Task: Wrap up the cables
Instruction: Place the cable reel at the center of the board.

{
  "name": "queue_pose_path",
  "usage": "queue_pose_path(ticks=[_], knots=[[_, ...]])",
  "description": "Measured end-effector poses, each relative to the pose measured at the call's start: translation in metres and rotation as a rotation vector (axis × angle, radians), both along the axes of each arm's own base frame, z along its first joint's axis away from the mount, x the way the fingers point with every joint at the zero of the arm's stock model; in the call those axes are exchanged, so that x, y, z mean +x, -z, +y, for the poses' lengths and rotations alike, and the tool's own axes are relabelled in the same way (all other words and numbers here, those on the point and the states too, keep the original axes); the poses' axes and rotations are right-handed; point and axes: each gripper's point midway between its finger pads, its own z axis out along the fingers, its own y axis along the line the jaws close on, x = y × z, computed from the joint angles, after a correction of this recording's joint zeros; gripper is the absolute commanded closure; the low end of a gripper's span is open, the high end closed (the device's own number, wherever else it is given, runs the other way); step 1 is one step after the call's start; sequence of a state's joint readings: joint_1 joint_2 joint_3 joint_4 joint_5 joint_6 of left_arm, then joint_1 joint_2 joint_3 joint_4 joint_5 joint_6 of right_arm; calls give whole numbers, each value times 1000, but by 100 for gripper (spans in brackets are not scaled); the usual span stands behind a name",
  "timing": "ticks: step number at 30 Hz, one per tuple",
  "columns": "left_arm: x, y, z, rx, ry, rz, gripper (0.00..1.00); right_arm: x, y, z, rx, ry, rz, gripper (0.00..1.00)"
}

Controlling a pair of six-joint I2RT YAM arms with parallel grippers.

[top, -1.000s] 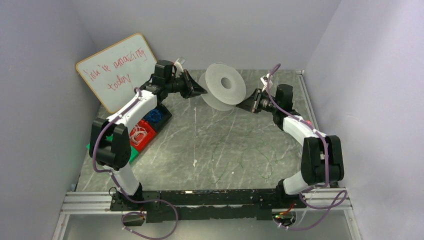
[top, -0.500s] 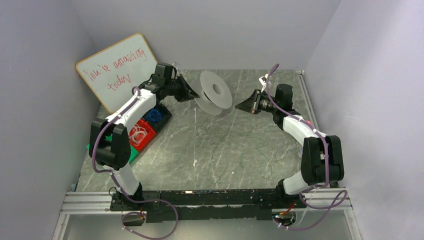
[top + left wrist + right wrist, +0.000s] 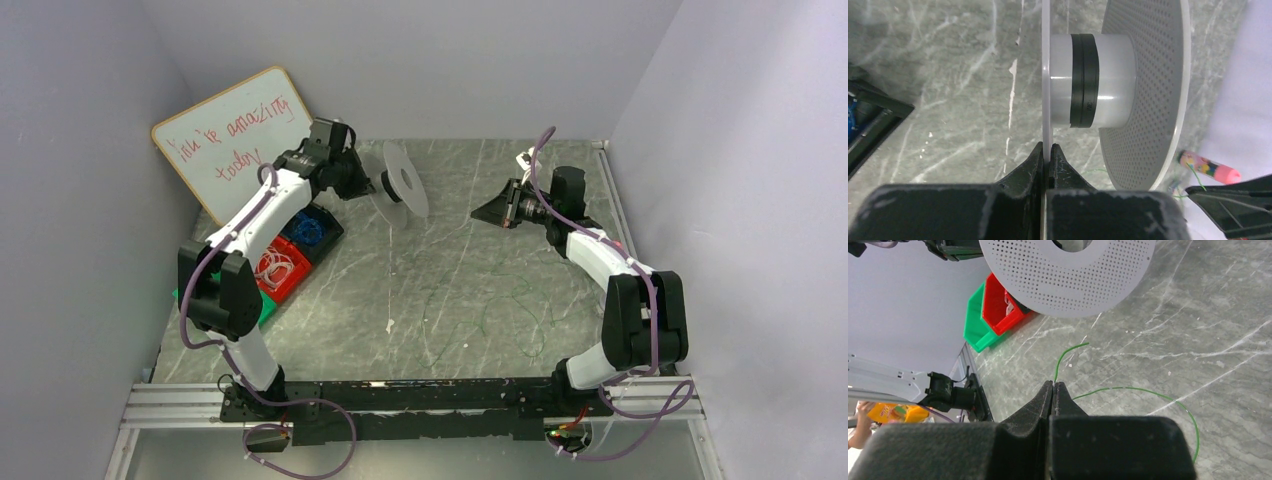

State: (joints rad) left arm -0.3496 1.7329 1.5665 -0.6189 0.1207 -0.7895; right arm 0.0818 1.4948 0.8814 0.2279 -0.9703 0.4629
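**A:** From above, where's the wire?

**B:** The wire (image 3: 497,305) lies in loose green squiggles on the table (image 3: 420,270), nearer the right arm and well apart from the spool (image 3: 400,188). The left gripper (image 3: 372,188) holds that spool on edge at the back, near the whiteboard (image 3: 232,135). The right gripper (image 3: 478,214) hangs apart from the spool, with its tips pointing toward it.

**A:** Can you read the jaws from there?

**B:** No, they're too small. In the left wrist view, the left gripper (image 3: 1047,149) is pinched tight on the spool's (image 3: 1093,80) thin near flange, which sits edge-on between the fingers. The hub carries a black band and the far flange is perforated. A bit of green wire shows past it, beside a pink stick (image 3: 1210,169).

**A:** And the right wrist?

**B:** The right gripper (image 3: 1053,386) is closed on the wire (image 3: 1068,351). A short curved end pokes out beyond the tips, and another strand arcs off to the right over the table. The spool's (image 3: 1068,275) perforated flange fills the top. A red bin (image 3: 1000,307) and a green bin (image 3: 977,330) sit behind it.
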Motion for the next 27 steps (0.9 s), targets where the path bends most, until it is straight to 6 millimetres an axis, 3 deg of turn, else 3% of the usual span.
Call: queue_pose_path(ticks=[10, 17, 22, 27], knots=[[7, -7, 2, 222, 79, -117, 97, 0, 1, 0, -7, -2, -4, 100], [56, -7, -7, 353, 155, -232, 97, -1, 1, -1, -13, -5, -16, 100], [103, 5, -12, 417, 146, -266, 97, -1, 2, -1, -19, -4, -16, 100], [133, 19, -5, 454, 114, -263, 97, -1, 0, -2, -24, -2, -27, 100]])
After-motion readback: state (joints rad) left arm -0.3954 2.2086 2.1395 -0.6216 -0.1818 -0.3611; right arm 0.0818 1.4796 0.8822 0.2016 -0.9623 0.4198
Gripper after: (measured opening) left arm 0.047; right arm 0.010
